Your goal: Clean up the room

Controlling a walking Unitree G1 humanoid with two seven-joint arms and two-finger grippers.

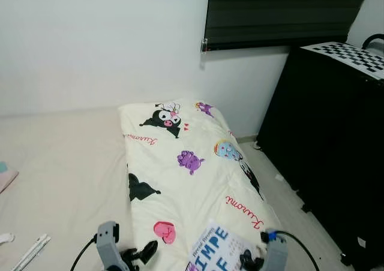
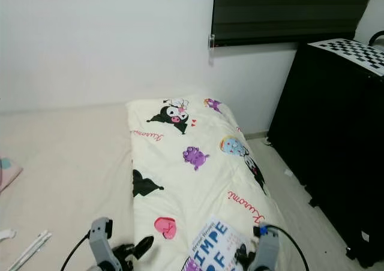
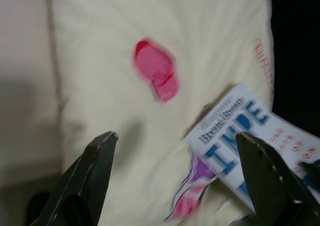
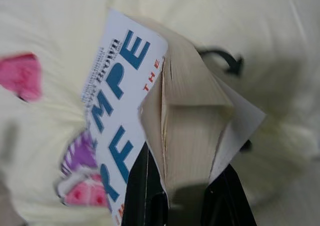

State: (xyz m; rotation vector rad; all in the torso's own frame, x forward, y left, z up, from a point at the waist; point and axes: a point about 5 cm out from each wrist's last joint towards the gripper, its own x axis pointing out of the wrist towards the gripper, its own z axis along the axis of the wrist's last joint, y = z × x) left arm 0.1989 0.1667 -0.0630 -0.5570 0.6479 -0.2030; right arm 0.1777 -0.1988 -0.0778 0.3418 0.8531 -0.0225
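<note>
A: Paperback book (image 4: pixel 150 111) status?
B: Right gripper (image 4: pixel 185 186) has it, fingers pinched on the page block, cover flopped open. Held over the near end of the cartoon-print comforter (image 1: pixel 186 163).
A: Left gripper (image 3: pixel 175 151)?
B: Fingers spread wide, holding nothing, over the comforter just beside the book. Black cabinet (image 1: pixel 336 139) on the right.

A cream quilt (image 1: pixel 192 175) printed with cartoon figures lies along the bed's (image 1: pixel 60 169) right edge, reaching toward the white wall (image 1: pixel 96 43). A book (image 1: pixel 219 250) with blue lettering rests on the quilt's near end. The left gripper (image 1: pixel 141 254) hovers beside it, the right gripper (image 1: pixel 251 261) at the book's right edge. A black cabinet (image 1: pixel 336 139) stands to the right.
</note>
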